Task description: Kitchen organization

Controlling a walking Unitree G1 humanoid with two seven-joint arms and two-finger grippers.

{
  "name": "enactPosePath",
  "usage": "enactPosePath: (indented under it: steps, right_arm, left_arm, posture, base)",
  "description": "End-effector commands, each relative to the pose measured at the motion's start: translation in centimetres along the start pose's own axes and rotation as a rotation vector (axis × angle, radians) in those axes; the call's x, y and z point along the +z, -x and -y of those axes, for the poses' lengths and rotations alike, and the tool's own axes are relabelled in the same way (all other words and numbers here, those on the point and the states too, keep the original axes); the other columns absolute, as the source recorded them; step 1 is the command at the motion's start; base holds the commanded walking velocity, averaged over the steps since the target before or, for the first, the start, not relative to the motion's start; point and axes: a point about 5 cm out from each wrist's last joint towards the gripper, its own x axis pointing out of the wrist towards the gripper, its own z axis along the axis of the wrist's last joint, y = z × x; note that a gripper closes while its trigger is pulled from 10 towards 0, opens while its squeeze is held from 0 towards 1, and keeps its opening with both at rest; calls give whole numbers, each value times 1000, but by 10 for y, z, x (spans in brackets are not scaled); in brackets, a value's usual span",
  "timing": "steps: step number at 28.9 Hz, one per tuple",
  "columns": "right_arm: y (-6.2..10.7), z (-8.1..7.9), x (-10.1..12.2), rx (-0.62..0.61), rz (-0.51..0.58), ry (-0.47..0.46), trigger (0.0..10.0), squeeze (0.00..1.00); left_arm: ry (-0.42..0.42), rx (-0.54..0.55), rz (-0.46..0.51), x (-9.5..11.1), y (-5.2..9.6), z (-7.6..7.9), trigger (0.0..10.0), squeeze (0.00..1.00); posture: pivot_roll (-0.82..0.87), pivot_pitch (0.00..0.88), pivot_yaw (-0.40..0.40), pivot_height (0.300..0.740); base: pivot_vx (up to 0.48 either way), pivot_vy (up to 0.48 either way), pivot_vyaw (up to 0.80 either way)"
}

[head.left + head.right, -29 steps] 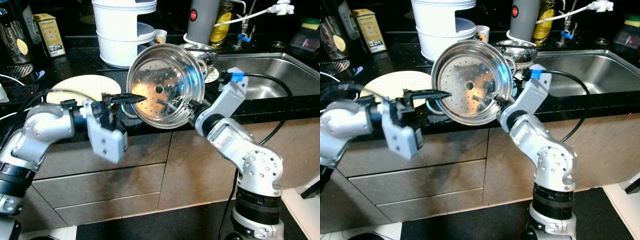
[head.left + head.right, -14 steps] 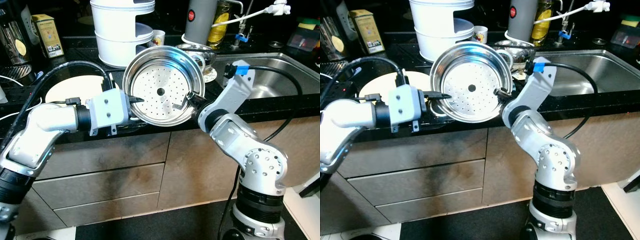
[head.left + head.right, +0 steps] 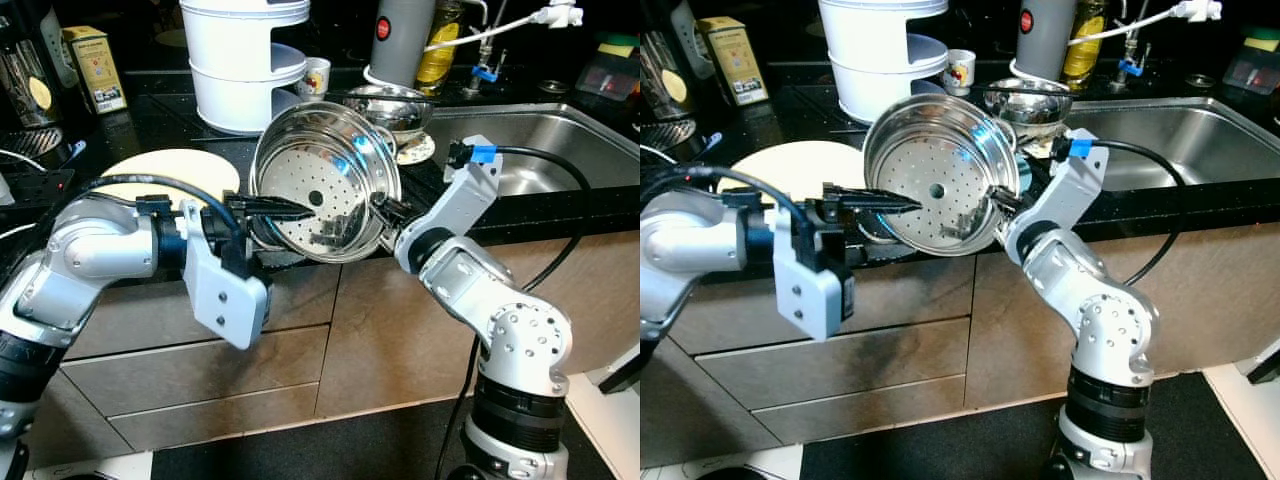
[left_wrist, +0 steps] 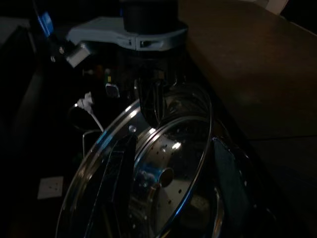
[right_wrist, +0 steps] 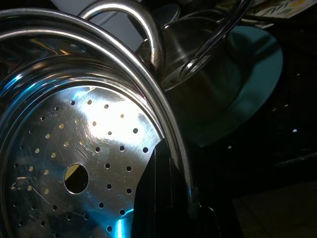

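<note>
From the head camera, the round steamer pan (image 3: 325,180) with little holes in its bottom is held up in the air, tipped on its side, in front of the black counter (image 3: 150,125). The right gripper (image 3: 385,208) pinches the pan's rim on the sink (image 3: 560,150) side. The left gripper (image 3: 285,208) reaches into the pan with its black fingers wide apart, near the big middle hole. I cannot tell if they touch the metal. A white plate (image 3: 165,170) lies on the counter behind the left arm. A tall white pot (image 3: 250,60) stands further back, and a small metal bowl (image 3: 395,105) sits just behind the pan.

The left wrist camera is very dark. It shows the shiny pan (image 4: 148,178) close up, and the right gripper (image 4: 151,101) grabs its rim at the far edge.

In the right wrist camera, a black finger (image 5: 163,193) presses on the inside of the pan's rim (image 5: 171,139). The pan's bottom (image 5: 74,168) shines blue. A loop handle (image 5: 143,29) sticks up from the rim.
</note>
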Motion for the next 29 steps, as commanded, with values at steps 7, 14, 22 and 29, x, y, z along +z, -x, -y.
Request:
enactPosePath:
  steps: [7,14,22,29]
  right_arm:
    - [-3,18,-27,-104,-131,143,0,0]
    - [-5,27,0,-151,81,-154,0,0]
    - [-2,10,20,22,165,-258,0,0]
    - [-2,6,16,43,155,-266,0,0]
  left_arm:
    - [-164,137,177,32,-4,-47,10000,0]
    - [-169,48,181,29,-4,-29,10000,0]
    - [-143,52,159,21,0,-27,10000,0]
    - [104,296,139,11,7,-51,10000,0]
  posture:
    - [-7,153,-41,740]
    - [-6,151,-36,740]
    - [-12,147,-32,740]
    - [-8,150,-34,740]
  base:
    - [0,0,0]
    - [0,0,0]
    - [0,0,0]
    - [0,0,0]
